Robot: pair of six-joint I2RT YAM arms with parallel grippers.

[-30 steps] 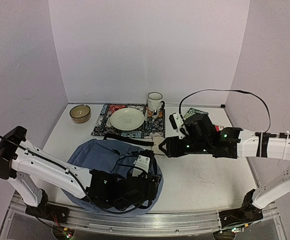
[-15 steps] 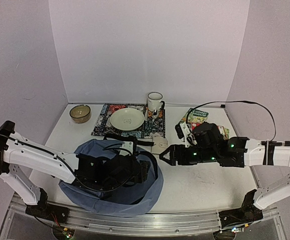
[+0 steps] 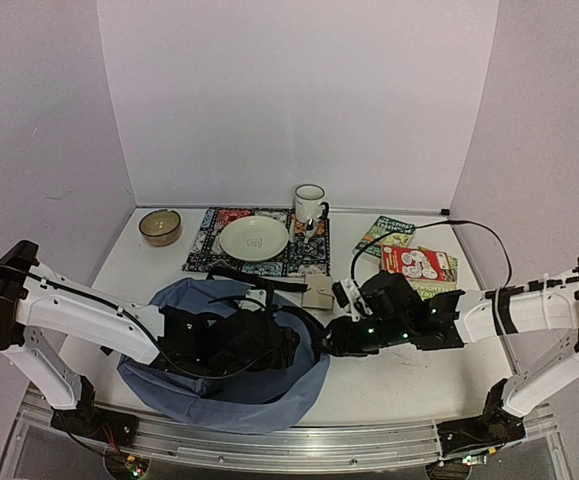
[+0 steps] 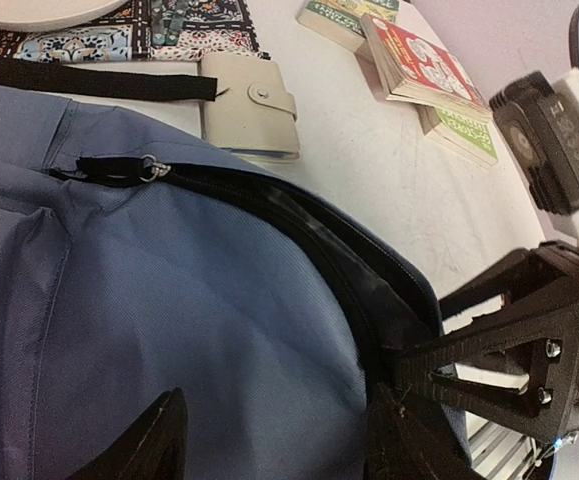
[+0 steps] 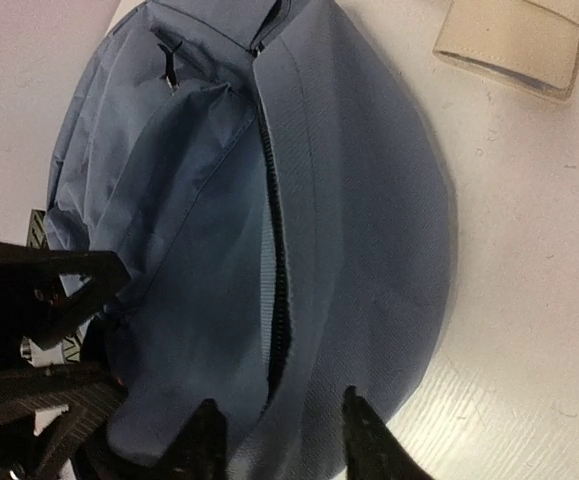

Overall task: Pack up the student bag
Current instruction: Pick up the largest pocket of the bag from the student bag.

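Note:
The slate-blue student bag (image 3: 219, 390) lies flat at the near left of the table. It fills the left wrist view (image 4: 169, 300) and the right wrist view (image 5: 369, 200). Its main zipper (image 5: 274, 290) gapes a little. My left gripper (image 3: 274, 345) is open just above the bag's top panel, with fabric between its fingers (image 4: 274, 450) but not clamped. My right gripper (image 3: 334, 335) is open at the bag's right edge, its fingers either side of the zipper line (image 5: 281, 445). The two grippers face each other closely.
A beige wallet (image 3: 318, 293) lies just beyond the bag beside a black strap (image 3: 259, 278). Books (image 3: 417, 263) lie at the right. A plate (image 3: 254, 238) on a patterned mat (image 3: 209, 250), a mug (image 3: 310, 205) and a bowl (image 3: 159, 226) stand at the back.
My right gripper has moved left and nearer, down to the bag's right edge, uncovering the books. My left gripper has shifted back over the bag's middle, and the bag has spread out.

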